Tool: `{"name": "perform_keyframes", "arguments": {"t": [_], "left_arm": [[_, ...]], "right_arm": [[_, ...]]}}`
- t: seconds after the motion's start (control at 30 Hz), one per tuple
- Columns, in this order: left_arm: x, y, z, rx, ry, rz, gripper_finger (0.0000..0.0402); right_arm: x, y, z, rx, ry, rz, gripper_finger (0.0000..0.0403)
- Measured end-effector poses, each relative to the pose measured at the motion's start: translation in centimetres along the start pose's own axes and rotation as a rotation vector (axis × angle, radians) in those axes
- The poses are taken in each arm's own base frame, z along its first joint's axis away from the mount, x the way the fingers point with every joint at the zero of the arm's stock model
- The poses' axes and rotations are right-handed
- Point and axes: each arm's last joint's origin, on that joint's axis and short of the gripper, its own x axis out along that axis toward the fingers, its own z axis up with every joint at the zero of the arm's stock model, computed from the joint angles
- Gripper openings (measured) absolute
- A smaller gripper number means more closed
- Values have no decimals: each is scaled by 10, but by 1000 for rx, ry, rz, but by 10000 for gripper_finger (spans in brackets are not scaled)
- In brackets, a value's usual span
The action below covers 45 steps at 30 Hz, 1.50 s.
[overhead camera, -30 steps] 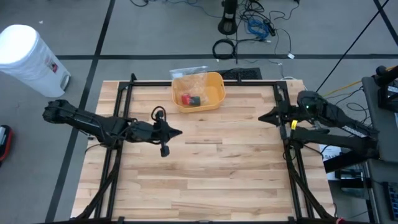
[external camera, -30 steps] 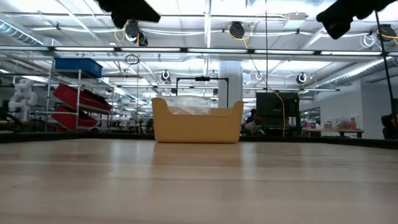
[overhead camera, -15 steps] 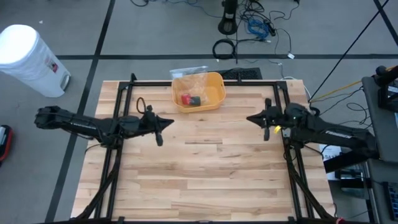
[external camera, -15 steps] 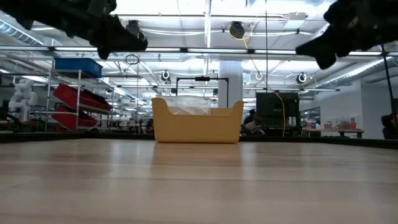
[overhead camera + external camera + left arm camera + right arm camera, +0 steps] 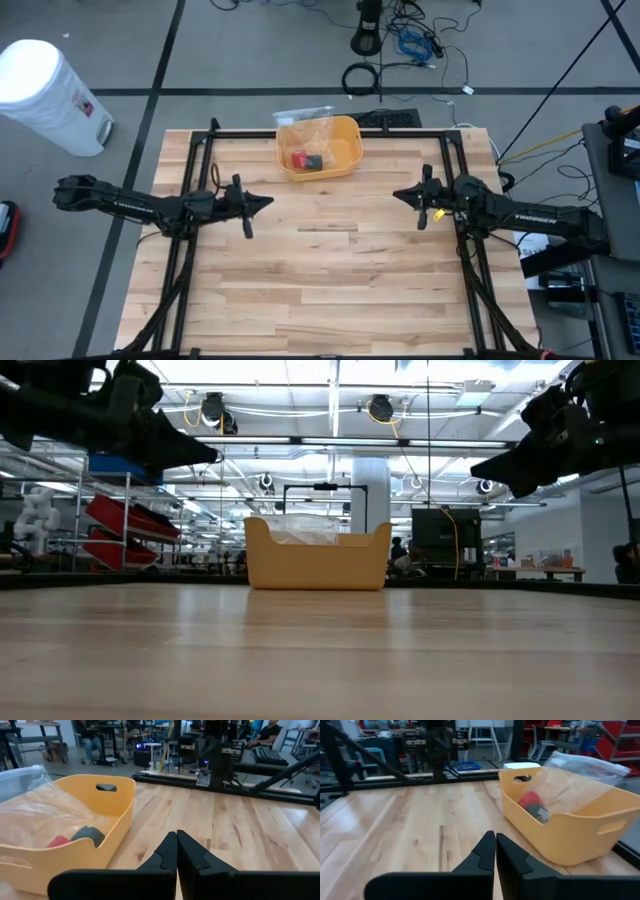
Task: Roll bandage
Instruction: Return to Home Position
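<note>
A yellow tub stands at the table's far middle; it also shows in the low view. In it lie a red roll, a dark roll and a clear plastic bag. My left gripper is shut and empty, held above the table at the left, its fingers pointing toward the table's middle. My right gripper is shut and empty, above the table at the right, pointing toward the middle. The tub shows in the left wrist view and in the right wrist view.
A black frame runs along the table's far edge and down both sides. Bare wooden tabletop lies between the arms and toward the near edge. A white bin stands on the floor beyond the table's far left corner.
My left gripper has drawn back toward the table's left edge and come lower. My right gripper has moved toward the table's middle and come lower, its arm now stretched out level. The tub and its contents have stayed still.
</note>
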Motion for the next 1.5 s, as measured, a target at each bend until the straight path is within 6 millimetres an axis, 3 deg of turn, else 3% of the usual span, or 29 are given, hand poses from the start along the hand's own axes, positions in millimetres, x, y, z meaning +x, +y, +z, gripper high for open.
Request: {"name": "perform_keyframes", "arguments": {"t": [0.33,0.5,1.5], "left_arm": [[-10,5,-25,-8,-20,2,0],[-15,8,-34,-11,-51,18,0],[-33,5,-21,35,-152,-144,0]], "right_arm": [[0,-3,-21,-31,-16,-92,0],[0,-3,-20,-83,-21,-92,0],[-8,-3,-14,-124,-89,-125,0]]}}
